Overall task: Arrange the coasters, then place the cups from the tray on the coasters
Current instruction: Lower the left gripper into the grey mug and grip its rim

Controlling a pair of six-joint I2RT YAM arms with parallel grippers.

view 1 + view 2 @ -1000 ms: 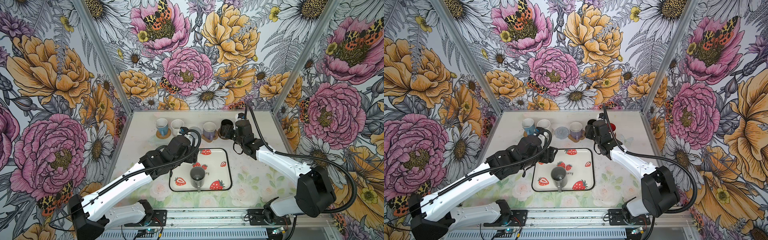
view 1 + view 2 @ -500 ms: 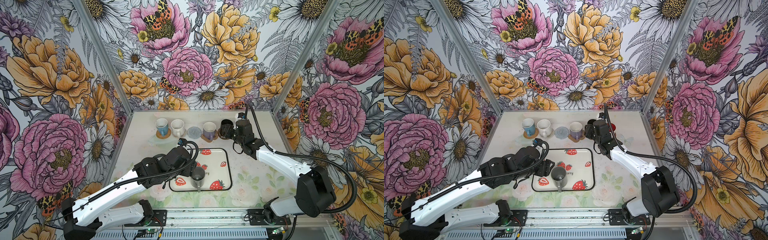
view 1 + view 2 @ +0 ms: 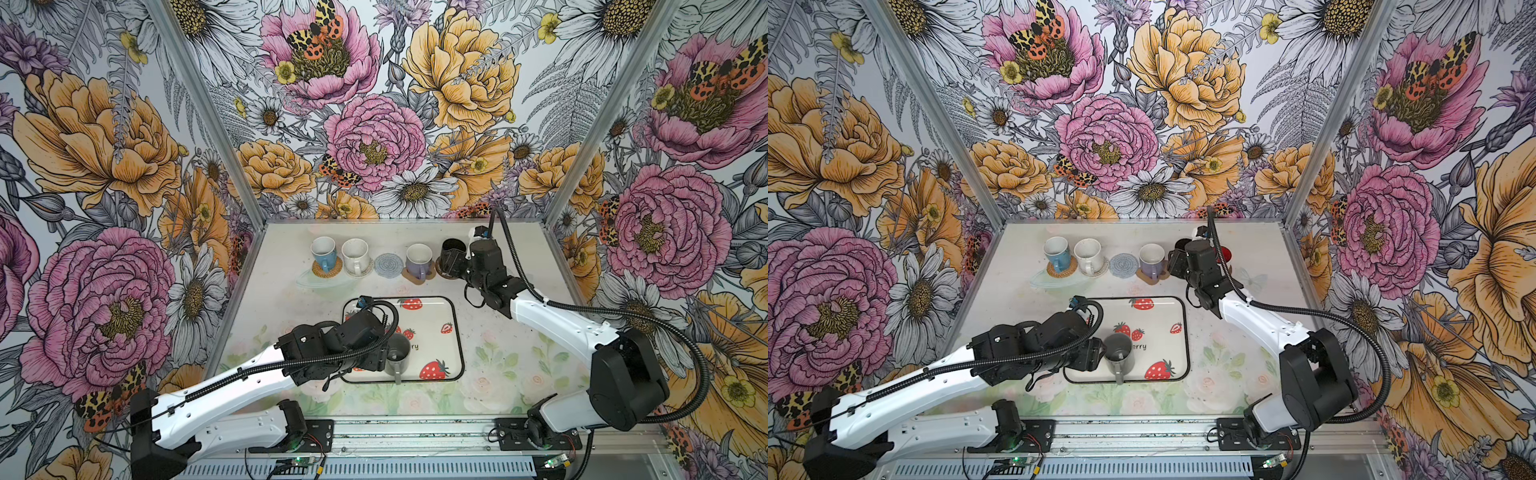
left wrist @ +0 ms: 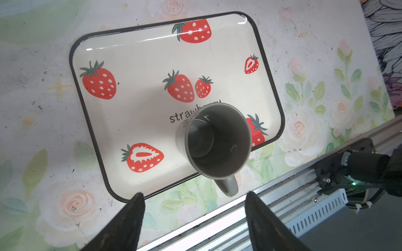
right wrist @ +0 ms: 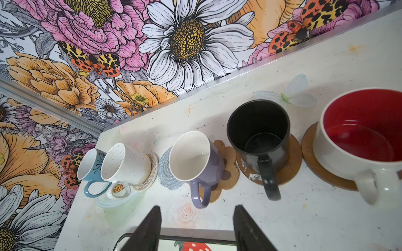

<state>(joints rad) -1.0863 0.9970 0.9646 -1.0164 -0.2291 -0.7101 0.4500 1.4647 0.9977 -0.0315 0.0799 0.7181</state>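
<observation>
grey mug (image 3: 397,353) stands upright on the tray (image 3: 451,316), in its front half, handle pointing out over the front rim. it's the only cup on the tray. left gripper (image 4: 193,195) sits over the tray's left half, just beside the grey mug. its fingers are spread wide with nothing between them, and the left wrist view shows the tips short of the mug handle, no contact. the coaster row runs beyond the tray's far rim. light blue mug (image 3: 323,251) is on the rattan coaster (image 3: 328,271), beyond the tray's far-left corner. next toward the tray's middle is the white mug (image 3: 355,253) on the whitish woven coaster (image 3: 365,272). the grey-blue coaster (image 3: 388,264) is bare, roughly opposite the middle of the far rim. lavender mug (image 3: 419,257) is on the paw coaster (image 3: 428,275). black mug (image 5: 258,130) is on a brown disc (image 5: 291,165), beyond the tray's far-right corner. red-lined white mug (image 5: 359,134) is on the second brown disc (image 5: 311,156), furthest out past that corner and mostly hidden behind the right arm in both top views. right gripper (image 5: 197,208) is well above the table, beyond the tray's far-right corner, fingers apart and gripping nothing, tips short of the lavender and black handles.
</observation>
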